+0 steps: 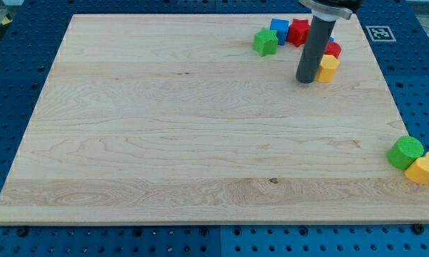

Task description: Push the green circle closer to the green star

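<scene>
Eight blocks on the board (164, 128) — two green, two yellow, two red-ish, two blue. The green circle (405, 152) sits at the view's right edge, touching a yellow block (424, 168). The green star (265, 41) lies top right beside a blue block (279, 31), one red block (298, 31) and another red block (332, 49). My tip (306, 80) — a bare rod with nothing to open or close — rests just beside the second yellow block (327, 68).

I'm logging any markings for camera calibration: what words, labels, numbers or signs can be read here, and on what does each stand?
No readable words, brands or numbers.
One sign: a black-and-white square fiducial marker, on the blue pegboard beyond the wooden board's top right corner; it carries a pattern, no text.
The blocks and my tip bear no markings.
</scene>
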Robot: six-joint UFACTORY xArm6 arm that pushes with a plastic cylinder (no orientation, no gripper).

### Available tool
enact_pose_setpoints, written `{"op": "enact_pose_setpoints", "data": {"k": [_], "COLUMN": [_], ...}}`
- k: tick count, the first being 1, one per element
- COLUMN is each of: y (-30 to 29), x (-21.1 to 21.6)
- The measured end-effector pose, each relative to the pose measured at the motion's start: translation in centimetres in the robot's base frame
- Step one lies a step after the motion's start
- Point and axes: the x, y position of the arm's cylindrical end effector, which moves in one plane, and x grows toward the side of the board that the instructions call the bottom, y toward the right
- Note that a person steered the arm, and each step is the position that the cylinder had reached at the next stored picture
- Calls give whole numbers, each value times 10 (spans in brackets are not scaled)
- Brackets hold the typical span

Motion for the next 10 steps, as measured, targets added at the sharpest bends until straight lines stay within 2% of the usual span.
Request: {"op": "enact_pose_setpoints", "data": {"k": [1,2,4,5,6,8,10], "y": [0,39,153,184,192,191,140], "x": [37,61,99,125,151,175,173]}}
